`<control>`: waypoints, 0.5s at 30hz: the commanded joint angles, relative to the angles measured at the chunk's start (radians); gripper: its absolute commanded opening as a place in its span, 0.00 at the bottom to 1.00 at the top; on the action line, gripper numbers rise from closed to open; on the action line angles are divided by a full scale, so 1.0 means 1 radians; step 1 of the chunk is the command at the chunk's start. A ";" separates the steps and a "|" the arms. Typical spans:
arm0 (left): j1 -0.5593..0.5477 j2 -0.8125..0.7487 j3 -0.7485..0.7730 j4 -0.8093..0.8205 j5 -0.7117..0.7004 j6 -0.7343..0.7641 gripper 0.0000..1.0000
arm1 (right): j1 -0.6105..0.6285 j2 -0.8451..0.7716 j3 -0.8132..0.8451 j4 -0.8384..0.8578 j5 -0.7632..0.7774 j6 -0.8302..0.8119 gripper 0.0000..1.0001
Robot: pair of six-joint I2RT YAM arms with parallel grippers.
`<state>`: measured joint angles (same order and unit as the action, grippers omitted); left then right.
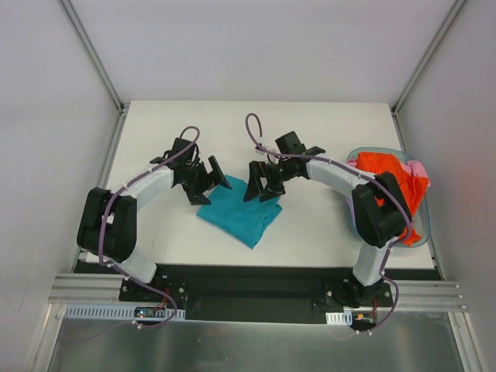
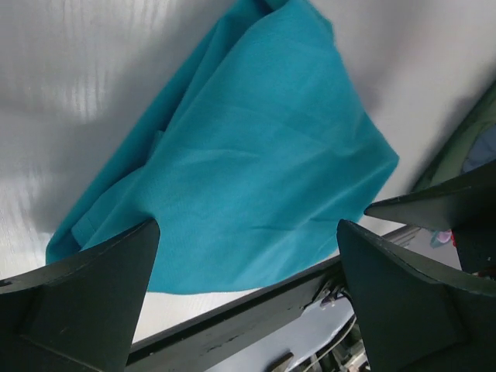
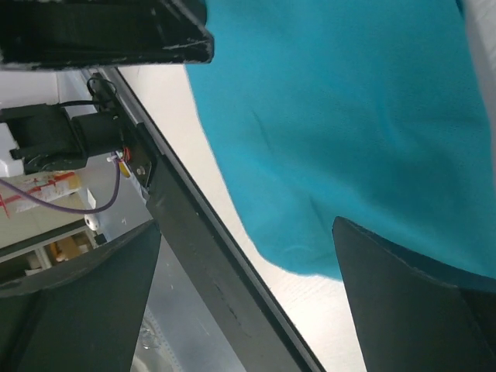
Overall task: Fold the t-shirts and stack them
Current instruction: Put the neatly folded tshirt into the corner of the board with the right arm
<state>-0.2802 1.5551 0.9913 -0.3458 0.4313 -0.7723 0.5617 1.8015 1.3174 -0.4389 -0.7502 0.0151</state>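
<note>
A folded teal t-shirt (image 1: 241,212) lies flat on the white table (image 1: 310,225) near the middle; it fills the left wrist view (image 2: 256,163) and the right wrist view (image 3: 349,116). My left gripper (image 1: 208,180) hovers over its upper left edge, jaws open and holding nothing (image 2: 248,256). My right gripper (image 1: 262,183) hangs over its upper right edge, jaws wide apart (image 3: 246,256), nothing between them. An orange-red t-shirt (image 1: 387,174) and a pink t-shirt (image 1: 418,169) lie bunched in a bluish tub (image 1: 364,155) at the right.
The tub sits at the table's right edge behind my right arm's elbow (image 1: 380,209). A black rail (image 1: 256,291) runs along the near edge. White walls enclose the back and both sides.
</note>
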 commanded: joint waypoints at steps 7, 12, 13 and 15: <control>-0.004 0.056 -0.154 0.087 0.041 -0.041 0.99 | -0.019 0.140 -0.055 0.036 0.130 0.030 0.97; -0.118 0.034 -0.235 0.133 0.052 -0.126 0.99 | -0.065 0.209 0.058 -0.087 0.239 -0.131 0.97; -0.143 0.020 -0.243 0.137 0.046 -0.139 0.99 | -0.072 0.232 0.084 -0.105 0.258 -0.174 0.97; -0.203 -0.051 -0.261 0.139 0.024 -0.173 0.99 | -0.086 0.240 0.178 -0.171 0.291 -0.202 0.97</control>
<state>-0.3725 1.5753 0.7948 -0.1905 0.4969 -0.8864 0.5236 1.9926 1.3663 -0.4923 -0.6235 -0.0391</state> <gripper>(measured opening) 0.992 0.966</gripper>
